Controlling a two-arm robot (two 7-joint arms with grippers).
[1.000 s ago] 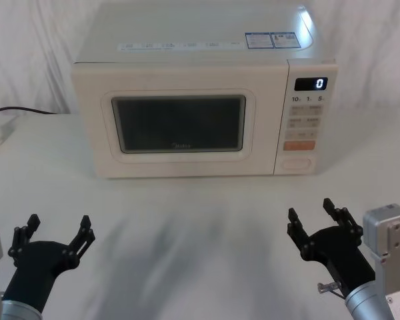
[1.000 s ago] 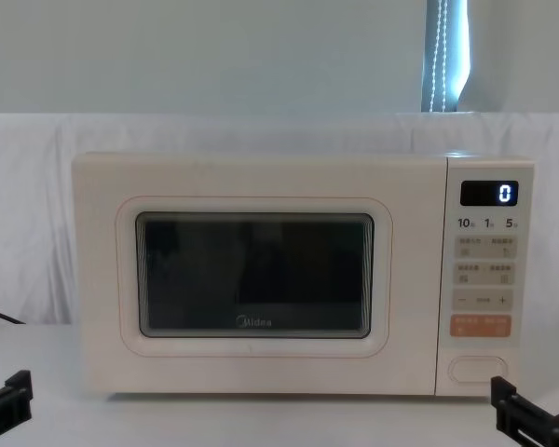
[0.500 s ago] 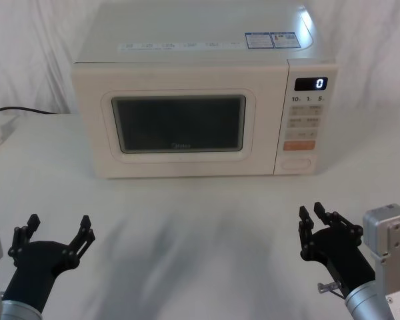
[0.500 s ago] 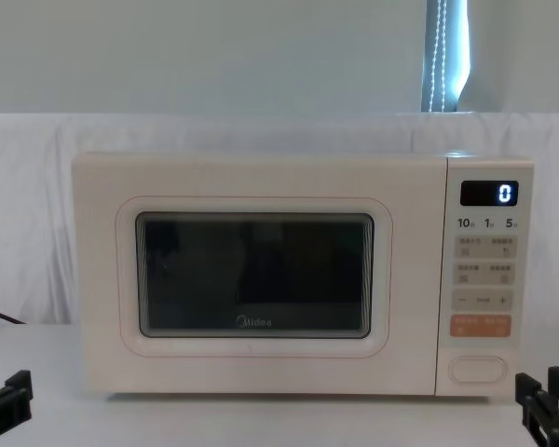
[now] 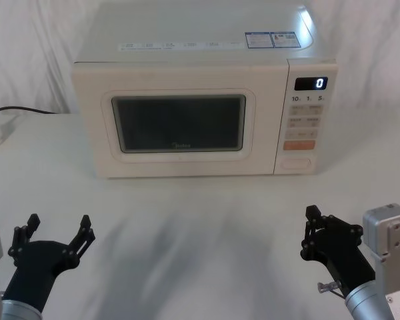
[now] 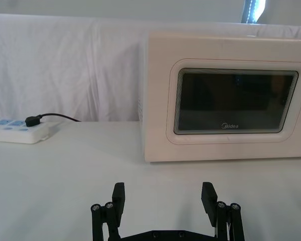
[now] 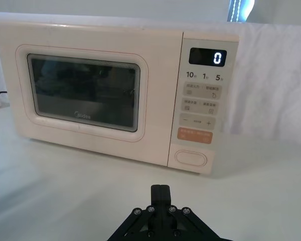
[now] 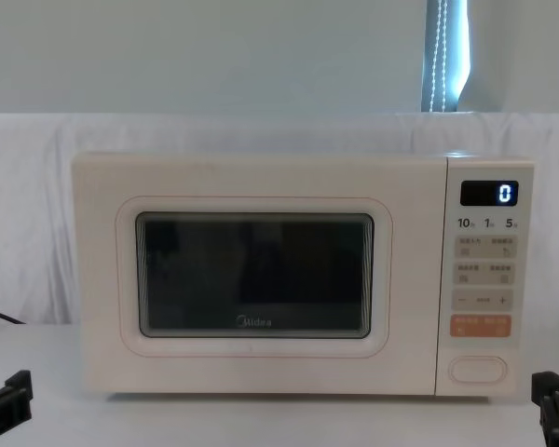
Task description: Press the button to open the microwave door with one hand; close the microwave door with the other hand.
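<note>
I see the microwave (image 5: pixel 200 100) standing on the white surface (image 5: pixel 200 220), well ahead of both arms. Its door (image 5: pixel 180 127) sits flush with the cream front, the dark window and "Midea" logo facing me, so the door is closed. To the right of the door on the microwave's control panel, the display (image 5: pixel 311 84) reads "0". The wide cream button (image 5: pixel 295 163) lies at the bottom of that panel, directly under the orange key (image 5: pixel 299 145), and nothing is touching it.

My right gripper (image 5: pixel 311 230) hangs over the surface in front of the microwave, roughly in line with the control panel and well short of it. Its jaws are pressed together with nothing between them; in the right wrist view the two fingertips (image 7: pixel 160 192) meet as one narrow black tip pointed toward the button (image 7: pixel 190 158).

My left gripper (image 5: pixel 57 230) sits low over the surface in front of the microwave's left corner, well apart from it. Its jaws are spread wide and empty, as the left wrist view (image 6: pixel 163 197) shows.

A white power strip (image 6: pixel 20 131) with a black plug lies on the surface to the left of the microwave.
</note>
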